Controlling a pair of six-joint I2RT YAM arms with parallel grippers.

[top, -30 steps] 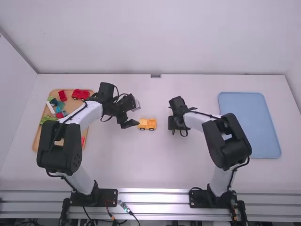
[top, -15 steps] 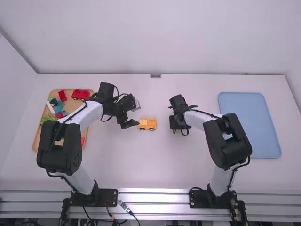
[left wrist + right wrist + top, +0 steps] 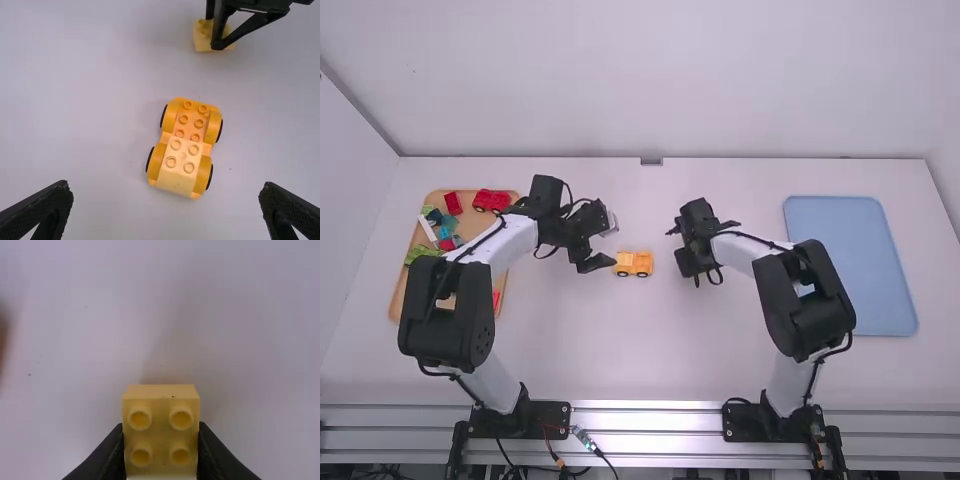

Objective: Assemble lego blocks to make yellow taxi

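Clamping the yellow block (image 3: 161,440) in my right end effector (image 3: 161,428); the taxi body (image 3: 634,264) lies leftward on the surface (image 3: 640,340), long axis running left-right; my left end effector (image 3: 165,186), spread wide, is nearer.

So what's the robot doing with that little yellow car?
It's building a yellow taxi. The right gripper is pinching a yellow block with four round bumps. The car sits on the table, with the left gripper open and empty near it. The block isn't on the car yet.
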